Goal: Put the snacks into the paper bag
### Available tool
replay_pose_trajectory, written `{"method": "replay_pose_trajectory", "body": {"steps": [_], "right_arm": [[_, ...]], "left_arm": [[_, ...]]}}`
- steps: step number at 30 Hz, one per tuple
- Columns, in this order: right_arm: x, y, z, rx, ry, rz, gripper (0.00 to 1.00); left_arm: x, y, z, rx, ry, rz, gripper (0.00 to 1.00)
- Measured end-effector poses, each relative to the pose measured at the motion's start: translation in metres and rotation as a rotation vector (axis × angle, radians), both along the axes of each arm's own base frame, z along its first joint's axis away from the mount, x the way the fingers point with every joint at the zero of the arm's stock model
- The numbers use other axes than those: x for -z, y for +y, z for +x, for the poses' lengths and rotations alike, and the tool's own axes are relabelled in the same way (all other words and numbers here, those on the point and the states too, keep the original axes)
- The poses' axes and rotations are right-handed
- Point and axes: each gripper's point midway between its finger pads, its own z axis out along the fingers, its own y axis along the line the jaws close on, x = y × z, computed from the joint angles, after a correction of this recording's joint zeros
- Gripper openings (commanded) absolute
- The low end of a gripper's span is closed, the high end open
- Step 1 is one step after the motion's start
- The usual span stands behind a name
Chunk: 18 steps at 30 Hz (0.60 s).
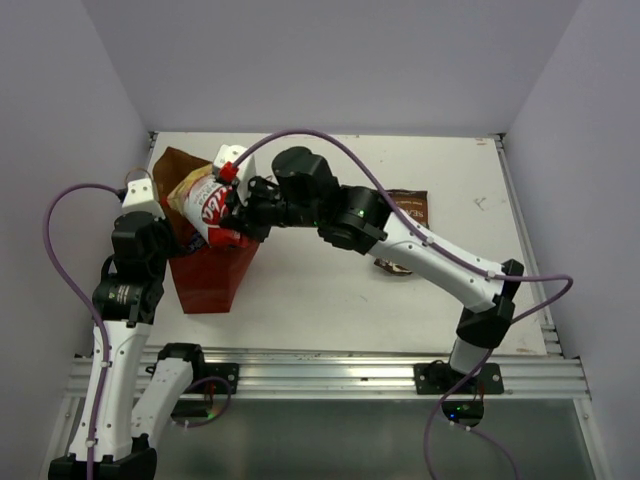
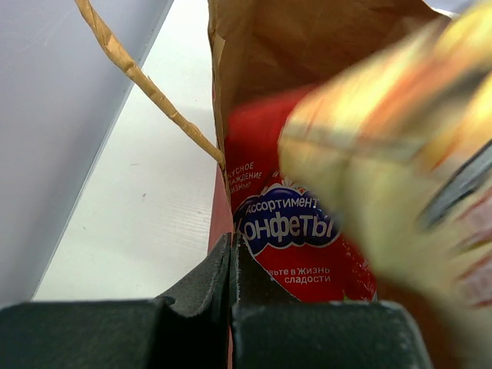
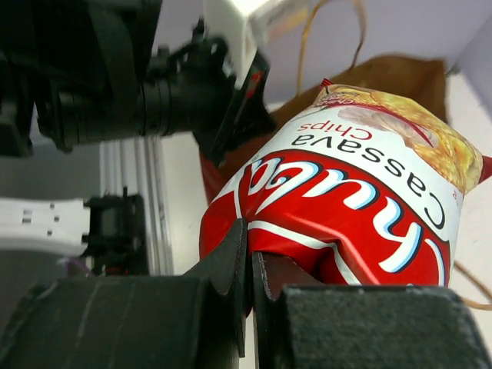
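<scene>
The red paper bag (image 1: 212, 275) stands at the table's left, its brown inside (image 1: 178, 165) open upward. My left gripper (image 1: 186, 236) is shut on the bag's left rim (image 2: 218, 165). Inside the bag lies the red snack with the blue oval logo (image 2: 296, 231). My right gripper (image 1: 240, 212) is shut on a corner of the red-white cassava chips (image 1: 205, 205), holding it tilted over the bag's mouth; it also shows in the right wrist view (image 3: 354, 192). The dark brown Kettle bag (image 1: 410, 205) lies on the table, partly under the right arm. The blue Doritos is hidden.
The bag's string handle (image 2: 142, 81) hangs beside the left wall. The left arm's wrist (image 3: 184, 92) is close to the cassava chips. White walls close in the table on the left, back and right. A metal rail (image 1: 330, 365) runs along the near edge.
</scene>
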Motion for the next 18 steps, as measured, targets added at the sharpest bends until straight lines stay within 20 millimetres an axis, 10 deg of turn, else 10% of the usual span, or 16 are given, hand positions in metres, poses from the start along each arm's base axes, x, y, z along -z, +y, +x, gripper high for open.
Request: {"method": "replay_pose_trajectory", "body": {"steps": [7, 18], "right_arm": [[0.069, 0.001, -0.019, -0.099, 0.124, -0.185, 0.00], [0.081, 0.052, -0.025, -0.301, 0.154, -0.205, 0.00]], "left_arm": [[0.000, 0.000, 0.000, 0.000, -0.002, 0.000, 0.00], [0.003, 0.001, -0.001, -0.002, 0.009, 0.006, 0.00]]}}
